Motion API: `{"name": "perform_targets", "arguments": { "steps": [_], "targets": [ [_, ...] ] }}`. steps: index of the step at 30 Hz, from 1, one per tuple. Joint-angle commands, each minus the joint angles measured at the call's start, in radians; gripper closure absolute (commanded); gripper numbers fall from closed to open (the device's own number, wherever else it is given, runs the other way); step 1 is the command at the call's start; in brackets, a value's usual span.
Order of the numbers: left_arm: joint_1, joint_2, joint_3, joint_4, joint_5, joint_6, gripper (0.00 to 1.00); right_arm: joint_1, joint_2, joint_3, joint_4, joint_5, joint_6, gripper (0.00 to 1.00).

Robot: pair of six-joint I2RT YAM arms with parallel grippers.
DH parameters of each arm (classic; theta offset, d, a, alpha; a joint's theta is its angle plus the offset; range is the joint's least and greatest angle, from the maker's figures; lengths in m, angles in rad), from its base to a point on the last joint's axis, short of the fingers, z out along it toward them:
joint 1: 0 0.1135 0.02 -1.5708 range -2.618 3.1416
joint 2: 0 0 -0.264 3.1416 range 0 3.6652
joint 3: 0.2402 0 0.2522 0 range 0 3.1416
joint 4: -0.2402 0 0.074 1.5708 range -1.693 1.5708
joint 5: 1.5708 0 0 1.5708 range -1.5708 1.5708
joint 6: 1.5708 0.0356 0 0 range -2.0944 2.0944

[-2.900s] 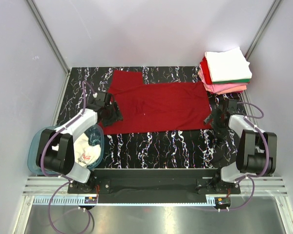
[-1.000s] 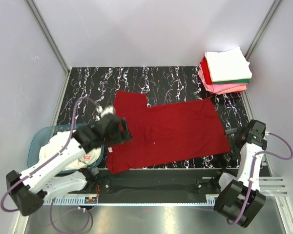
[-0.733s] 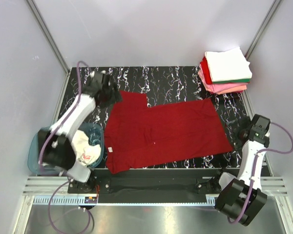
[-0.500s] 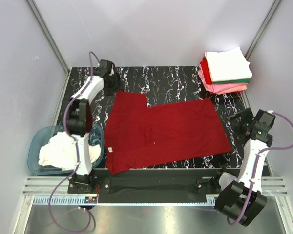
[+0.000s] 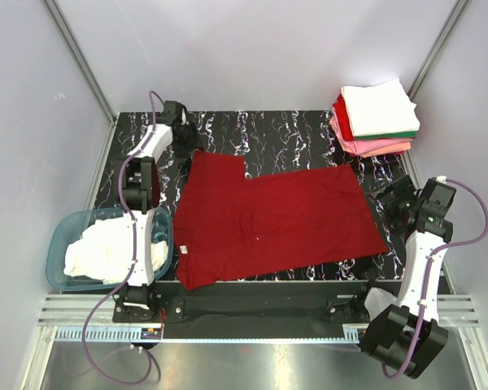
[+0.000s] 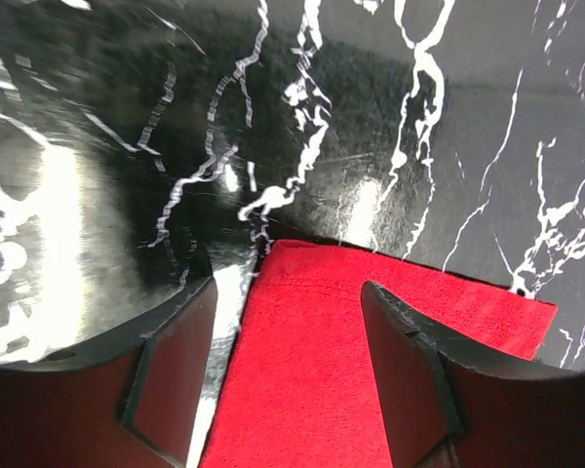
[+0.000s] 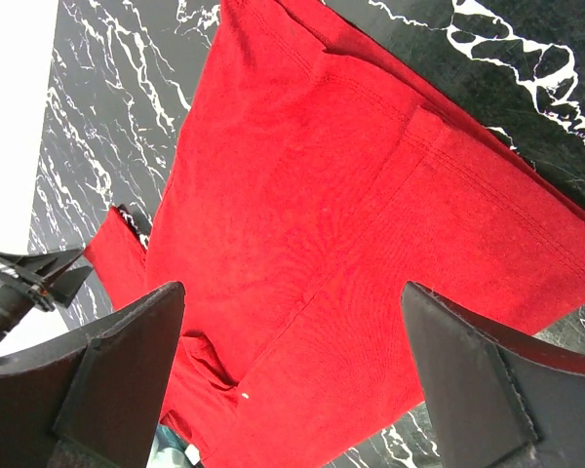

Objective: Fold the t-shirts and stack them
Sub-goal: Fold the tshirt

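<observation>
A plain dark red t-shirt (image 5: 268,215) is shown on a counter (image 5: 309,130) of black, veined in white like marble. Beyond the t-shirt's far right corner, a folded stack (image 5: 376,120) is topped in white, with green, pink and red beneath. Left of the t-shirt, a translucent teal tub (image 5: 57,252) is filled with white cloth (image 5: 106,248). The left arm (image 5: 144,240) and right arm (image 5: 421,268) are clad in white and black, with purple cables.

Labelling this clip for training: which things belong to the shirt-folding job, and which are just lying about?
Job: dark red t-shirt, spread flat; folded t-shirt stack; white shirts, heaped unfolded.
Lying about: teal tub holding them; black marbled table.
</observation>
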Motion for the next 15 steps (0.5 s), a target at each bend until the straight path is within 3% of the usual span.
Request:
{"name": "perform_targets", "arguments": {
  "steps": [1, 9, 12, 13, 15],
  "targets": [
    [-0.009, 0.012, 0.024, 0.034, 0.061, -0.013, 0.36, 0.008, 0.002, 0.04, 0.026, -0.029, -0.018, 0.0],
    [-0.026, 0.017, -0.003, 0.068, 0.093, -0.024, 0.51, 0.008, -0.001, 0.028, 0.031, -0.008, -0.022, 0.0],
    [-0.026, 0.023, -0.003, 0.076, 0.103, -0.028, 0.66, 0.008, 0.002, 0.023, 0.037, -0.008, -0.028, 0.0],
    [-0.026, 0.026, -0.003, 0.082, 0.101, -0.028, 0.79, 0.01, 0.007, 0.022, 0.044, -0.009, -0.03, 0.0],
    [-0.026, 0.026, 0.002, 0.083, 0.098, -0.025, 0.9, 0.011, 0.019, 0.022, 0.055, -0.002, -0.024, 0.0]
  ]
}}
